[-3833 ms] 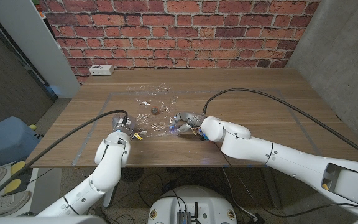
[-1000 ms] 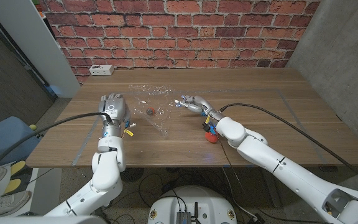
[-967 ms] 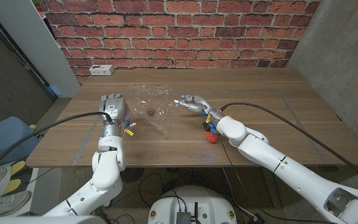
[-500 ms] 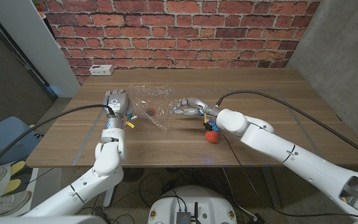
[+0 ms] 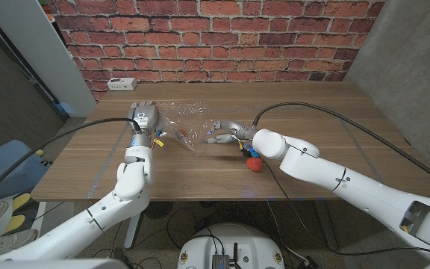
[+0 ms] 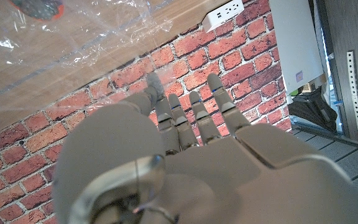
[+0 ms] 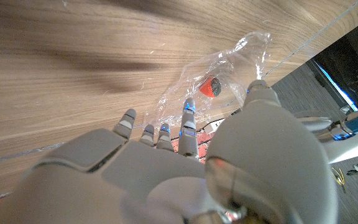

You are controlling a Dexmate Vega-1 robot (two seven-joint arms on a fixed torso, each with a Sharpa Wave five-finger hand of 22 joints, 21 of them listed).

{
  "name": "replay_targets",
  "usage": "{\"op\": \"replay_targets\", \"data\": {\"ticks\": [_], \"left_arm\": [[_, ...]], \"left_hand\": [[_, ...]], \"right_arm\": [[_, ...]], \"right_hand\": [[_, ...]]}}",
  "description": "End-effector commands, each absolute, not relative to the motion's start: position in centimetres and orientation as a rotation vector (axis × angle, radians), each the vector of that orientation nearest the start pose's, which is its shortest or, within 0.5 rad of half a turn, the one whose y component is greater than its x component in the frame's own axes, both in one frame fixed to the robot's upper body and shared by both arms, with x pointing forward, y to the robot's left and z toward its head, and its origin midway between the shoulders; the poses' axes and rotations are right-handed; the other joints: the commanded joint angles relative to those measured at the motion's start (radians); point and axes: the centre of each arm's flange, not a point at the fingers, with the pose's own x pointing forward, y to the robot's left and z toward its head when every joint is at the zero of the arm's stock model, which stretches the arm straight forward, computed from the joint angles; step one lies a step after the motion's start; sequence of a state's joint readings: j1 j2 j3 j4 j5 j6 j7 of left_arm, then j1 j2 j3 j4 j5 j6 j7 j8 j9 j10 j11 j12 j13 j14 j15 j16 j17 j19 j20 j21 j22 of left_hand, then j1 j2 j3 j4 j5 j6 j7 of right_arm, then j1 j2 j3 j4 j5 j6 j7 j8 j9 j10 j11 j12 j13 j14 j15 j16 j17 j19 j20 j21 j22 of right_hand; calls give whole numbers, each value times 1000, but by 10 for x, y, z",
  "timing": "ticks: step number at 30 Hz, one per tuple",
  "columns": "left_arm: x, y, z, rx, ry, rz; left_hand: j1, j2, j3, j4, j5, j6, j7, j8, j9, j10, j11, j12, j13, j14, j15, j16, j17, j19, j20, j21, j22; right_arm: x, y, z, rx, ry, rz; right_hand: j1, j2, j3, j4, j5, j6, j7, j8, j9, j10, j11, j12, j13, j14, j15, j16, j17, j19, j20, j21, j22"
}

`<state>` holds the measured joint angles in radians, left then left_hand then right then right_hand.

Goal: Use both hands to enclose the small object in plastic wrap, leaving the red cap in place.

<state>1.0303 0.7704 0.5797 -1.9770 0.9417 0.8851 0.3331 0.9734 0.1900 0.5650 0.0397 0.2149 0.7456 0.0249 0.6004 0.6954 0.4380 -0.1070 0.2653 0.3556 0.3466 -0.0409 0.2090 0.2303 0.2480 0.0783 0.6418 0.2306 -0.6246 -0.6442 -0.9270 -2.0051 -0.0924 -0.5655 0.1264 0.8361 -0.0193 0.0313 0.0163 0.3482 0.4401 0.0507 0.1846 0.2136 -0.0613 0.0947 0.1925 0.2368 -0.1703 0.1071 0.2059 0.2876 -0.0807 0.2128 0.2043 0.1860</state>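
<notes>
Left hand fingers: the fingers [image 6: 191, 115] were straight, close side by side, and held the edge of the plastic wrap.
Left hand: the left hand [image 5: 143, 119] was smooth grey metal and plastic. It was up by the near left edge of the plastic wrap [image 5: 184, 123]. It touched the wrap.
Right hand fingers: the fingertips [image 5: 210, 138] were spread a little, with small blue bits on them. They reached toward the right edge of the wrap. They did not pinch it.
Right hand: the right hand [image 5: 226, 134] was grey and low over the table, just right of the wrap.
Small object: the small object [image 5: 179, 135] was round, red and dark. It sat on the wrap between the two hands. In the right wrist view it [image 7: 211, 86] showed just past the fingertips.
Plastic wrap: it was clear, thin, shiny and very crinkly. It hung from the left hand down to the table and was not closed over the object.
Red cap: the red cap [image 5: 253, 164] was round and bright. It sat on the bare wood beside the right arm, apart from the wrap.
Table: the table [image 5: 312, 127] was brown wood with long grain lines.
Power strip: a white power strip [image 5: 122, 84] lay at the far left corner.
Wall: a red brick wall [image 5: 222, 37] stood behind.
</notes>
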Motion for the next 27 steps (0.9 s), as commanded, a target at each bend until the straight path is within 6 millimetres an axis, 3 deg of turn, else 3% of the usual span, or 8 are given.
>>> {"op": "replay_targets", "data": {"ticks": [1, 5, 7, 10, 13, 14, 16, 27], "left_arm": [[538, 279, -4, 1494, -476, 825], [542, 280, -1, 1495, -469, 834], [543, 279, 0, 1497, -464, 831], [544, 278, 1, 1500, -465, 826], [544, 278, 1, 1500, -463, 820], [544, 279, 1, 1500, -463, 819], [543, 279, 0, 1503, -462, 818], [544, 288, 1, 1488, -445, 825]], "left_hand": [[-9, -2, 11, -4, -2, -1, -2, 82, 11, 2, 1, 5, 5, -3, -36, -2, 2, 1, -5, 12, 2], [-11, -3, 16, -5, -3, -5, -2, 93, 20, 4, 2, 6, 7, -3, -35, -3, 2, -1, -5, 17, 3], [-11, -4, 18, -6, -3, -10, -2, 96, 24, 4, 2, 6, 8, -3, -35, -3, 2, -2, -5, 19, 3], [-12, -4, 21, -6, -4, -13, -3, 103, 31, 1, 2, 6, 10, -4, -35, -4, 2, -3, -6, 23, 3], [-14, -5, 23, -7, -5, -16, -4, 109, 36, 0, 5, 6, 12, -4, -34, -4, 2, -3, -5, 26, 4], [-14, -5, 24, -7, -5, -17, -5, 110, 36, 0, 4, 6, 12, -5, -33, -4, 2, -4, -5, 27, 4], [-15, -6, 26, -8, -6, -17, -5, 111, 34, -1, 4, 6, 13, -6, -33, -5, 2, -4, -5, 29, 4], [-22, -7, 32, -8, -9, -21, -6, 117, 26, -4, 5, 6, 18, -7, -32, -5, 2, -9, -5, 38, 4]], "right_arm": [[562, -15, -28, -1124, -442, 580], [564, -7, -27, -1110, -488, 589], [564, -4, -27, -1097, -528, 571], [567, 1, -27, -1076, -569, 551], [569, 4, -29, -1023, -637, 497], [570, 3, -30, -974, -677, 471], [571, 3, -29, -937, -708, 435], [584, -5, -26, -728, -769, 354]], "right_hand": [[3, -2, -6, -4, 3, 36, -3, 18, -1, 6, 3, 12, 3, -16, 0, 6, -2, -4, -2, -1, 3], [38, 0, -1, -26, 13, 102, -1, 42, -3, 49, -2, 31, 2, 11, -9, 17, -8, 24, -6, 11, 2], [95, 17, 13, -59, 28, 239, -1, 84, -3, 113, -13, 50, -4, 57, -21, 32, -19, 76, -16, 24, -1], [149, 30, 29, -91, 40, 368, -12, 121, -6, 193, -47, 71, -11, 114, -38, 47, -29, 135, -27, 36, -3], [221, 76, 67, -126, 52, 497, -13, 153, -10, 297, -84, 95, -17, 198, -66, 73, -34, 214, -59, 52, -5], [256, 120, 96, -139, 46, 576, -18, 176, -10, 355, -106, 107, -20, 240, -89, 85, -36, 252, -83, 59, -5], [297, 160, 130, -155, 29, 650, -16, 200, -8, 423, -128, 120, -24, 287, -121, 98, -38, 292, -102, 64, -6], [315, 180, 159, -158, 0, 676, 11, 213, 1, 491, -132, 131, -25, 334, -148, 110, -36, 332, -132, 67, -7]]}}
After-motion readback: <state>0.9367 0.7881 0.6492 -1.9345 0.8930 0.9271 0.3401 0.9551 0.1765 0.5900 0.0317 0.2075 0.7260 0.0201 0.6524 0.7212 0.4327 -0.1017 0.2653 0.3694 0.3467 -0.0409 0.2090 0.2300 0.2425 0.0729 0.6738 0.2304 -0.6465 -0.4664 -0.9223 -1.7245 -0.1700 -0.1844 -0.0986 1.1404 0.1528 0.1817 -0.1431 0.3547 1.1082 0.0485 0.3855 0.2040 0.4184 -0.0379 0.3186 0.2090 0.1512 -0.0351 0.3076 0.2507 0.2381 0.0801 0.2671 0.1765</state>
